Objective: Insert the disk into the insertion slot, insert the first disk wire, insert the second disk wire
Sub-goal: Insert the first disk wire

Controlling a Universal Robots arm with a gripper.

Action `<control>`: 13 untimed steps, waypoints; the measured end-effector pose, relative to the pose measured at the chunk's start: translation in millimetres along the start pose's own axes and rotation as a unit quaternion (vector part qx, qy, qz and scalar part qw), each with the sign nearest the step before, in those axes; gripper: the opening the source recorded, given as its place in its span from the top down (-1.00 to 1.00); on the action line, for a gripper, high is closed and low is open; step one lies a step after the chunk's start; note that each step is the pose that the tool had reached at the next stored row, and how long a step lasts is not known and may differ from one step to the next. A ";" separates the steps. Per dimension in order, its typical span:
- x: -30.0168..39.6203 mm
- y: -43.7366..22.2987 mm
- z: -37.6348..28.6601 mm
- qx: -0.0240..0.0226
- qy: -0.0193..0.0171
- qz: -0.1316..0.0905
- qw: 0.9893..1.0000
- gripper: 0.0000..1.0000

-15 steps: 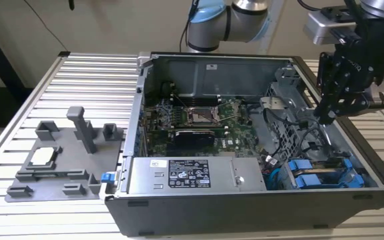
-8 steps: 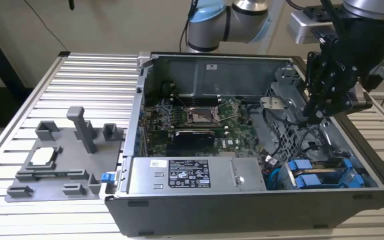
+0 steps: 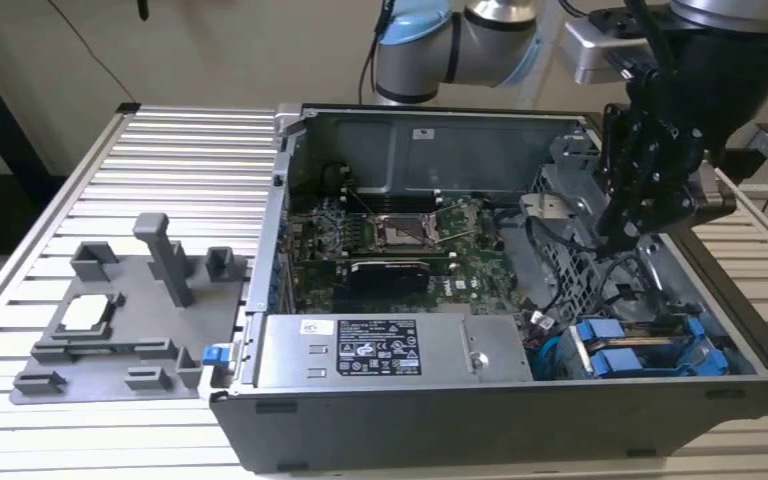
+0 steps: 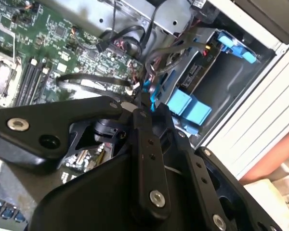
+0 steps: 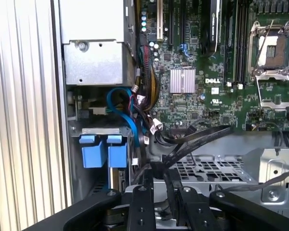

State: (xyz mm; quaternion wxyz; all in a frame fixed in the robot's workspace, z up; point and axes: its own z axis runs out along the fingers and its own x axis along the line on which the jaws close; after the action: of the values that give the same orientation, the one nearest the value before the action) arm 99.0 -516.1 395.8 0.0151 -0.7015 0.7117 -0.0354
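Gripper (image 5: 160, 180) low inside the open computer case (image 3: 491, 420), jaws part open at a black wire (image 5: 207, 137). Disk (image 5: 94, 153), blue-framed, sits in its slot (image 5: 98, 130) close by.

Matt black claw (image 4: 144, 103); blue plastic disk carrier (image 3: 620, 361); glossy black wire (image 5: 197, 139).

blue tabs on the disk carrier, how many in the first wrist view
2. One blue tab by the case wall, the other beside it; more may be hidden.

Robotics lab or test workshop. Slatted aluminium bench (image 3: 184, 150) carries an open PC case (image 3: 491, 425) and grey jig plate (image 3: 104, 365). Robot arm (image 3: 458, 45) behind.
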 end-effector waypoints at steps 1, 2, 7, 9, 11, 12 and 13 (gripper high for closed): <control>0.0 0.0 -0.4 0.000 0.005 -0.001 1.000 0.47; 0.0 0.3 -0.4 0.000 0.012 -0.002 1.000 0.47; -2.7 3.6 0.2 0.001 0.029 -0.018 0.999 0.47; -4.4 4.6 0.4 0.002 0.029 -0.023 0.999 0.47; -5.2 5.7 0.3 0.003 0.028 -0.027 0.999 0.47; -5.5 6.4 0.2 0.003 0.028 -0.029 0.999 0.47; -5.4 7.1 0.1 0.004 0.027 -0.031 0.999 0.47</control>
State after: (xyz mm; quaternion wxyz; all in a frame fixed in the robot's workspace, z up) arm 92.0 -510.6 395.0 -0.0027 -0.7218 0.6897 -0.0576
